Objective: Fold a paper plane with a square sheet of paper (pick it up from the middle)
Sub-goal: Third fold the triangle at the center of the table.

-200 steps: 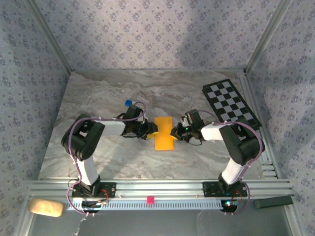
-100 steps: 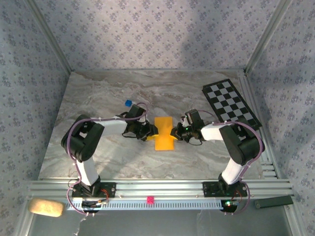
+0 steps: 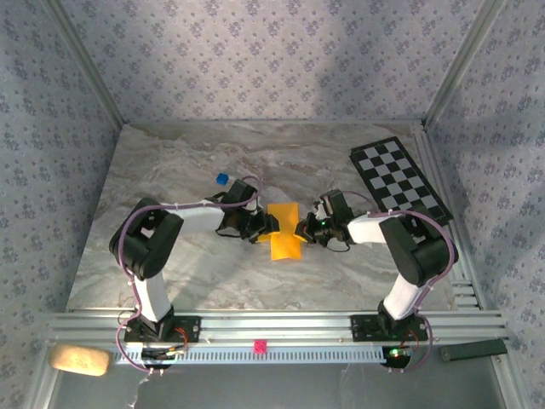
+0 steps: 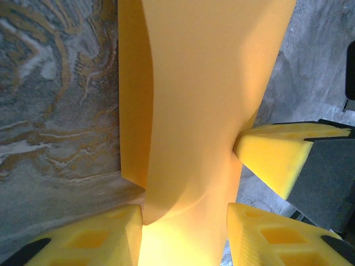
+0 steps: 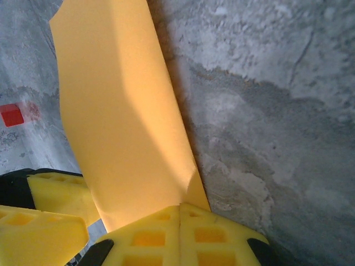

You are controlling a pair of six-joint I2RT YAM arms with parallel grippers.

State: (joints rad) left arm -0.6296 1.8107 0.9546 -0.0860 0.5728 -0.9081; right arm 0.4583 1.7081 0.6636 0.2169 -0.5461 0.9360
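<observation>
Left gripper (image 3: 271,226) further onto paper (image 3: 286,244) (marble table (image 3: 170,162))

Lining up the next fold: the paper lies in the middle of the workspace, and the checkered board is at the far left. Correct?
No. The checkered board is at the far right, as the top view shows. The paper does lie in the middle of the workspace.

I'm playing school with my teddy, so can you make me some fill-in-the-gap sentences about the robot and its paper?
The right end effector is ____ on the square sheet of paper.
The tiny cube beside the left arm is coloured ____.
The checkered board lies on the ____ side of the table.
Missing words: shut, blue, right.
</observation>
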